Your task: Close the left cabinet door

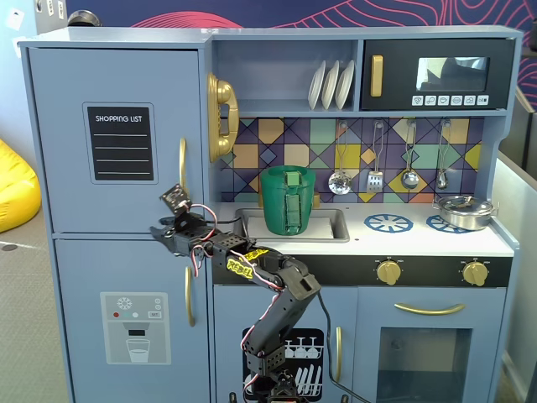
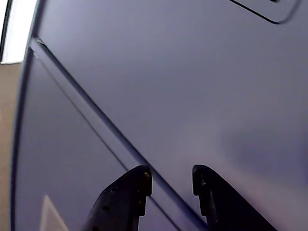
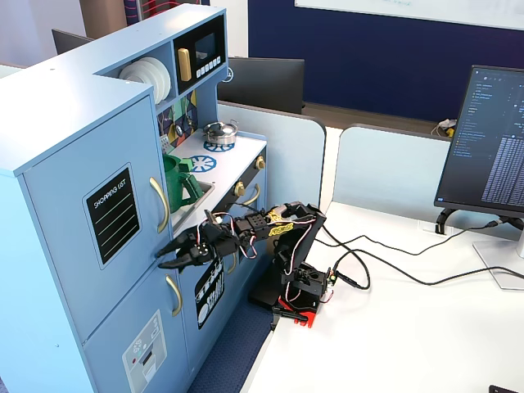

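Two blue doors stand stacked on the toy kitchen's left side in a fixed view: the left cabinet door (image 1: pixel 117 138) with its chalkboard panel on top, flush with the frame, and the dispenser door (image 1: pixel 126 323) below. The single arm (image 3: pixel 278 237) reaches out level from the white surface (image 3: pixel 426 327). Its gripper (image 2: pixel 171 180) points at the seam between the doors, its fingers (image 2: pixel 127 192) narrowly parted and holding nothing.

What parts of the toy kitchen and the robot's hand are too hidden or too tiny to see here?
- Whether the hand touches the left cabinet door: the fixed views can't show a gap, and the wrist view only shows its fingers near the door.
- The robot's base: cut off by the bottom edge in a fixed view.
- The microwave buttons: too small to read.
- The monitor text: too tiny.
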Motion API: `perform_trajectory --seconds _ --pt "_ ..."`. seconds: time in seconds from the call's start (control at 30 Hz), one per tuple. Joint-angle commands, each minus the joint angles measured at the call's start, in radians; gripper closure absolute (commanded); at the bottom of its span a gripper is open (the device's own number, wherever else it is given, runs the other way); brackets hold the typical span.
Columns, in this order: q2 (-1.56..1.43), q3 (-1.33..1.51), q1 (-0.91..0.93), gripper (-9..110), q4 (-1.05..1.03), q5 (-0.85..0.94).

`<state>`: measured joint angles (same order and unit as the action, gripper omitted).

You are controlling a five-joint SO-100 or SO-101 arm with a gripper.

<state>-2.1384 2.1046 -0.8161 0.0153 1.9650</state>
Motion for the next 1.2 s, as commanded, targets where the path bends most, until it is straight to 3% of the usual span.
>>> perform_trajectory --seconds 0.0,0.2,0.3,0.53,0.73,0.87,0.97,1.17 --pt "-0.041 -0.057 -0.009 101 0.006 -0.011" --pt "-0.307 0.138 -0.115 101 -0.23 -0.072" --pt "-0.439 0.236 -0.058 101 -0.365 -0.11" --pt "-0.581 0.449 0.48 101 -0.831 -0.089" --pt "-0.816 0.784 0.822 101 -1.046 -0.124" --pt "-1.031 0.87 0.83 101 -1.321 -0.278" --pt "-1.039 0.879 0.811 101 -1.394 -0.387" --pt "-1.039 0.891 0.798 101 -1.542 -0.385"
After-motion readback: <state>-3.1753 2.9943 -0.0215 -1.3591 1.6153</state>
